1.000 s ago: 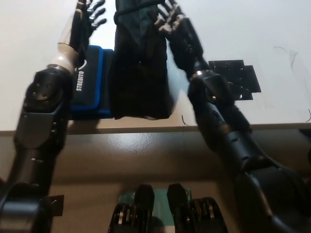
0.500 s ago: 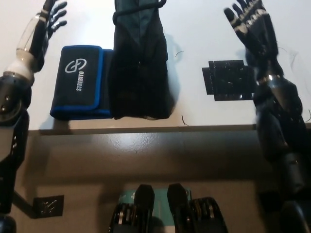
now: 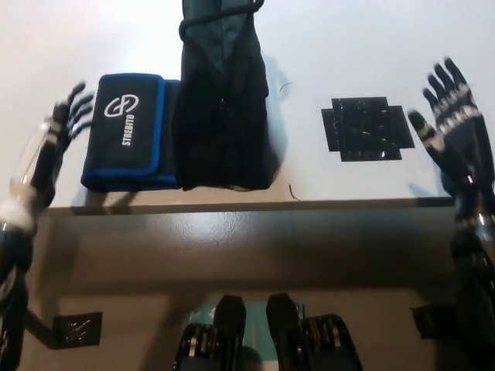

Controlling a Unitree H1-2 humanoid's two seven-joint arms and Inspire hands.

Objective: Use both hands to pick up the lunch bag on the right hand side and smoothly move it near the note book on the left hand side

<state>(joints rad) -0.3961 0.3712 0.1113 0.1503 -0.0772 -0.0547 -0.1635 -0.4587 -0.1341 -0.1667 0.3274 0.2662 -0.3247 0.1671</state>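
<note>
Lunch bag (image 3: 223,100) beside notebook (image 3: 128,131) at table edge (image 3: 255,205); both hands clear.

— From where does the view look?
— From the robot's head, steeply down; only this one view, so nothing is shared with another.
— What does it take in?
— The near edge of the white counter (image 3: 371,62) crosses the middle; the counter fills the far half; the floor below fills the near half.
— How near?
— Close; the lunch bag (image 3: 223,100) runs off the far edge; the hands sit at the left and right borders.
</note>
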